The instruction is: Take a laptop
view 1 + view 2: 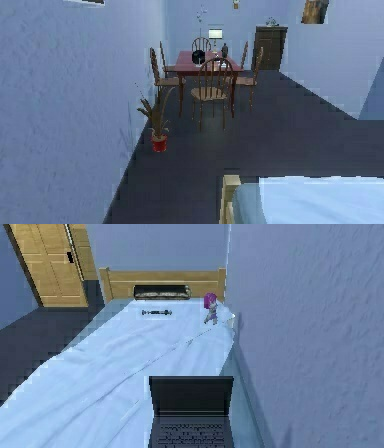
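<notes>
A dark laptop (191,412) lies with its lid raised on the pale blue bed (110,364), at the arm side view's bottom centre; its screen faces the near edge and the keyboard runs off the bottom. Farther up the bed lie a small dark dumbbell-like thing (156,314) and a small purple and grey figure (211,308) by the wall.
A wooden headboard (165,282) and wooden doors (55,262) stand beyond the bed. In the forward view a red dining table (203,66) with several chairs stands ahead, a potted plant (157,122) by the left wall, a dark cabinet (269,46) at the back, the bed's corner (300,200) at bottom right.
</notes>
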You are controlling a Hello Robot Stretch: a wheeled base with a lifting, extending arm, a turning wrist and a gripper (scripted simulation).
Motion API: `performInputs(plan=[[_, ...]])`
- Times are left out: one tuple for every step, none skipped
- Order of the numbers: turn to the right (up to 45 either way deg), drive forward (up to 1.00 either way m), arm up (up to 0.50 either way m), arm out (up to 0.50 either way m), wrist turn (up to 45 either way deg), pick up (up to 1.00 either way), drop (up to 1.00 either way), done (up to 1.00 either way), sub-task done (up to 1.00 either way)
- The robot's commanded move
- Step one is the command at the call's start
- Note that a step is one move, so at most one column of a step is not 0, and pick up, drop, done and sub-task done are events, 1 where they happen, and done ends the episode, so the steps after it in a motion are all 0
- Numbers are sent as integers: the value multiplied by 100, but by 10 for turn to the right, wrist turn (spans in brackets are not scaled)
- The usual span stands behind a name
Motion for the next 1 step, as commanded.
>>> performInputs(plan=[[0,0,0,0,0,100,0,0,0]])
